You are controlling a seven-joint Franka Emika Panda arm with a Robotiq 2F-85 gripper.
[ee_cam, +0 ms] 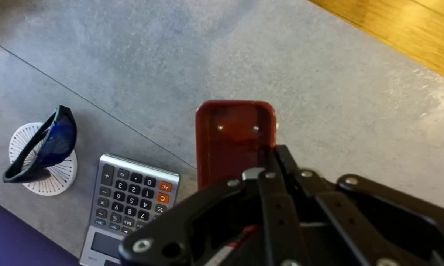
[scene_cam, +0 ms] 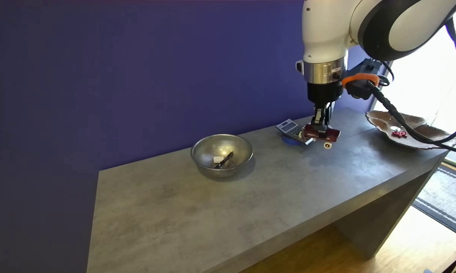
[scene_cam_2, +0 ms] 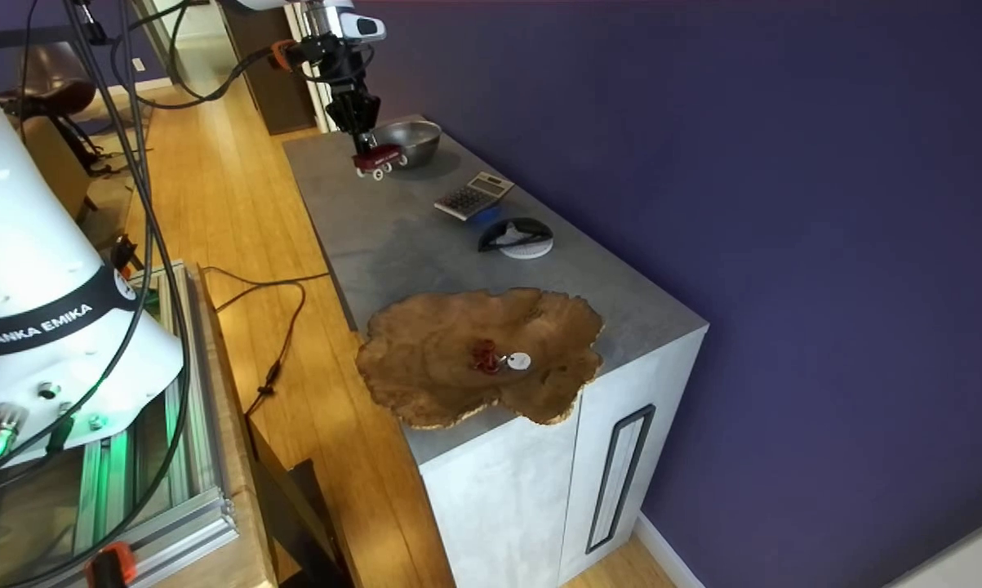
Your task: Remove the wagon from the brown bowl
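Note:
The wagon is a dark red toy cart with pale wheels; it shows in both exterior views [scene_cam: 310, 131] [scene_cam_2: 381, 157] and from above in the wrist view [ee_cam: 229, 147]. My gripper [scene_cam: 320, 129] [scene_cam_2: 365, 143] [ee_cam: 275, 153] is shut on one long side wall of the wagon and holds it in the air above the table. The brown bowl [scene_cam: 383, 120] [scene_cam_2: 425, 347] is wide and shallow with a wavy rim, at one end of the table, apart from the wagon. A small red item [scene_cam: 399, 134] [scene_cam_2: 484, 357] with a white tag lies in it.
A silver metal bowl [scene_cam: 201, 167] [scene_cam_2: 421, 151] holds a dark pen and a white block. A calculator [scene_cam: 290, 128] [scene_cam_2: 474, 196] [ee_cam: 133, 199] leans on a blue thing by the wall. Dark glasses [scene_cam_2: 503, 235] [ee_cam: 55, 144] rest on a white disc. Cables hang from the arm.

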